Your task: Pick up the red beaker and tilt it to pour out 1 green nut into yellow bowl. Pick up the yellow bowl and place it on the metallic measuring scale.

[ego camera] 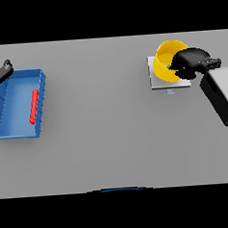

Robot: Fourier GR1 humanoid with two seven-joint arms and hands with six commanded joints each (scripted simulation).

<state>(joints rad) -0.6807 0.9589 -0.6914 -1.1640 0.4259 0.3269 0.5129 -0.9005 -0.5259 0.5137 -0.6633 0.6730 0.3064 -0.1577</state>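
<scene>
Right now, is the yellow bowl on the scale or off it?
On it. The yellow bowl sits over the metallic scale, covering its top part, with the right hand curled on its rim.

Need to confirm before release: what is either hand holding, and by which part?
The right hand grips the yellow bowl by its right rim, over the scale. The left hand holds nothing.

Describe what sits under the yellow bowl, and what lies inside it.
The yellow bowl rests on the metallic measuring scale. Inside, a small green speck, likely the nut, shows. The right hand covers the bowl's right side, so the rest of its interior is hidden.
</scene>
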